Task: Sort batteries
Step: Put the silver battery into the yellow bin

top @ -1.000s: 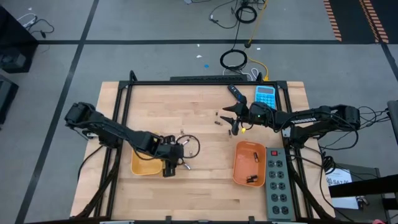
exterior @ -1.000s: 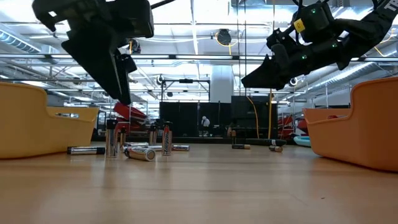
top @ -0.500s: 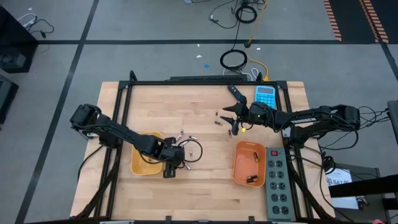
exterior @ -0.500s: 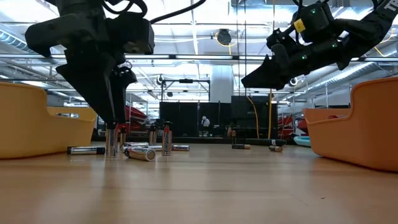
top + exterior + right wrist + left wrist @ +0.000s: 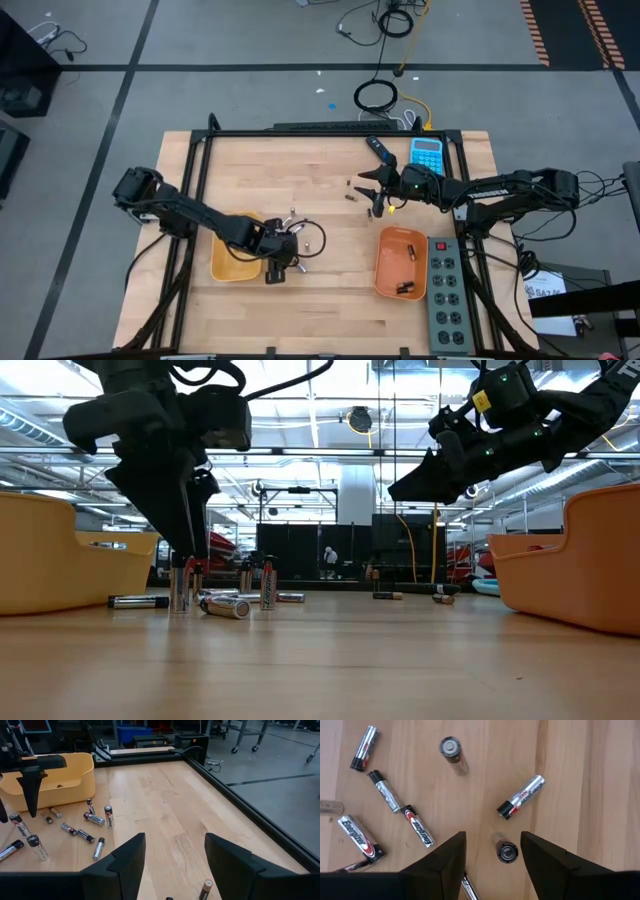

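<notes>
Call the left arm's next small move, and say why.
Probably lower straight down, then close. The left gripper is open above an upright battery that sits between its fingers in the wrist view; the low view shows the fingertips at about the battery's top, so no grasp yet. The right gripper waits open, raised near the calculator.

Worktop (image 5: pixel 330 300) carries two trays: left tray (image 5: pixel 232 266) toward the left front, right tray (image 5: pixel 400 264) toward the right front, the latter holding batteries. A power strip (image 5: pixel 444 293) lies just right of the right tray. A cluster of batteries (image 5: pixel 410 820) lies just right of the left tray, some upright, some flat. Left end effector (image 5: pixel 281 258) hangs directly over one upright battery (image 5: pixel 506 851). Right end effector (image 5: pixel 366 190) sits behind the right tray, with a calculator (image 5: pixel 427 154) behind it at the rear edge.
</notes>
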